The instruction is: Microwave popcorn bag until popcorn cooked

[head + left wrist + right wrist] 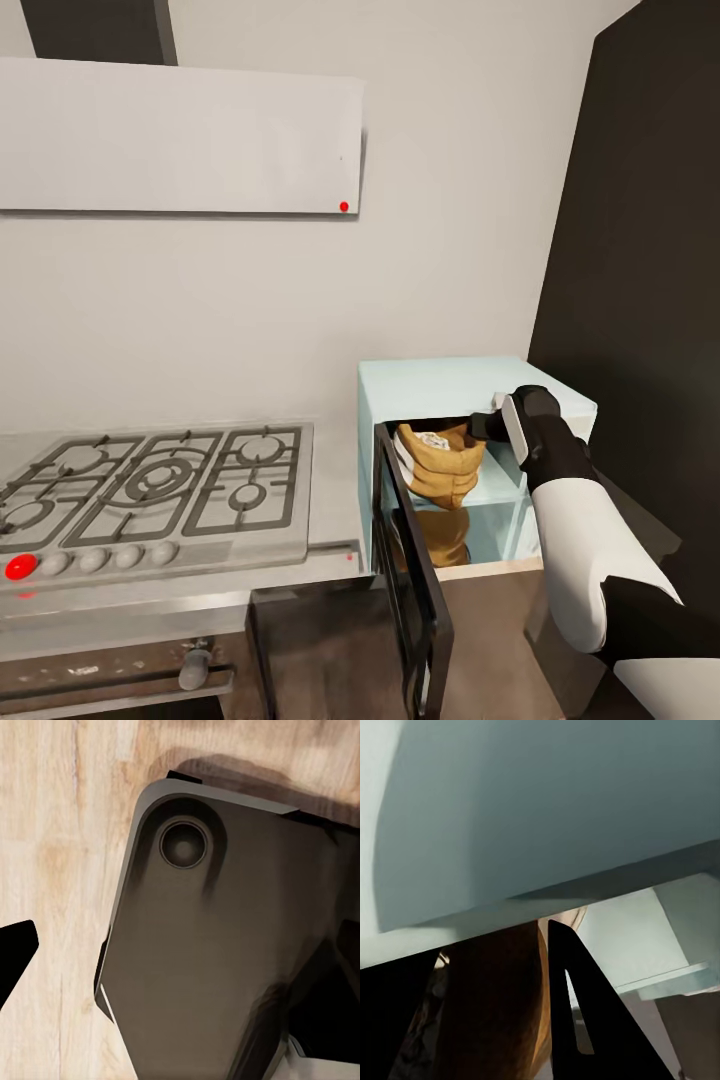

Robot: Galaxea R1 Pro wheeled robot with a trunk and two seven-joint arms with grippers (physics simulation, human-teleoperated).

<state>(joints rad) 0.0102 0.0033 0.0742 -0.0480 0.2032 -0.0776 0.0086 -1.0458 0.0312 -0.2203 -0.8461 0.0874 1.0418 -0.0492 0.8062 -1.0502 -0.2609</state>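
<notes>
The pale mint-blue microwave (450,385) stands on the countertop (335,490) with its dark glass door (410,590) swung wide open toward me. In its cavity mouth hangs the tan popcorn bag (440,475), tilted, with whitish popcorn (433,440) showing at its rolled rim. My right gripper (482,428) reaches in from the right and is shut on the bag's upper side. In the right wrist view the brown bag (495,1005) sits between dark fingers (585,1020), under the microwave's roof (547,810). My left gripper (176,967) hangs open over the wood floor, one black fingertip (16,949) showing.
A grey gas hob (160,490) with a red knob lies left of the microwave, under a flat hood (180,135). A dark built-in oven (120,670) sits below. A tall dark cabinet (640,250) stands close on the right. The robot's dark base (217,945) is beneath the left gripper.
</notes>
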